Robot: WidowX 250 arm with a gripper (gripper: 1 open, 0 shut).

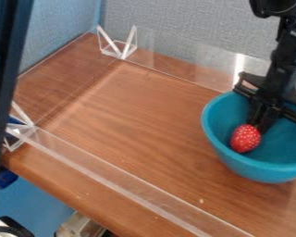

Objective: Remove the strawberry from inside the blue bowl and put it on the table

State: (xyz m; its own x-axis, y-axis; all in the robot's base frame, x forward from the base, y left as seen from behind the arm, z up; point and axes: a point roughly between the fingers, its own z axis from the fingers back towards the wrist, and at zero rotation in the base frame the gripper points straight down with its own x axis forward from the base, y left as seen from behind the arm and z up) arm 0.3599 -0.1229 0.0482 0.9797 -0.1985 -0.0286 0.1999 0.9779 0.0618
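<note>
The bench [151,139] is the largest item in view, a reddish-brown wood-grain surface running from the upper left to the lower right. Behind it stands a grey, textured partition [194,28]. Low clear acrylic walls [119,178] edge the bench along its near left side and its back, with white triangular brackets [117,43] noted at the corners. The black robot arm [284,57] enters from the upper right and reaches down over the blue bowl [261,169]. This bowl is round, glossy and deep-sided; it sits at the right of the bench, its right side cut off by the picture's border. The jaws are clenched, pointing down into the bowl at the strawberry's leafy top; whether they have a firm grip on it cannot be told from this angle. The strawberry [244,139], the smallest item recorded, is red with pale specks. It is inside the bowl, toward the left part of the interior, directly below the jaws, green top uppermost.
</note>
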